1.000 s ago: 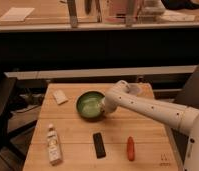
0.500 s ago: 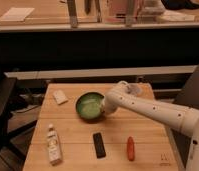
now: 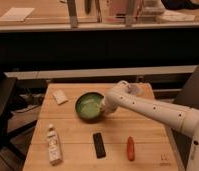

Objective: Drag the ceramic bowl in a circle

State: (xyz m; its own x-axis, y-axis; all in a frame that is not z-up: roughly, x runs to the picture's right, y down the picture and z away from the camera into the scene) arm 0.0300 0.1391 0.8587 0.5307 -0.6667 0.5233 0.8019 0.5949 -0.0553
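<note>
Bowl: the ceramic bowl (image 3: 89, 106) is seen upright on the wooden table (image 3: 143, 127), toward the back and near the middle.
Gripper: the gripper (image 3: 104, 106) is placed at the bowl's right rim, its fingers drawn fully together; whether the rim is pinched or only pressed cannot be told from this view.
Neighbours: a white packet (image 3: 60, 97) lies back-left, a bottle (image 3: 53, 144) front-left, a black bar (image 3: 99, 145) just in front of the bowl, an orange stick (image 3: 130, 148) front-right.
Risk one: the hold on the glossy rim could be lost, should the drag be made too fast.
Risk two: the bowl could be tipped if the rim is pushed down or lifted.
Risk three: the black bar could be struck if the circle is swept wide toward the front.
</note>
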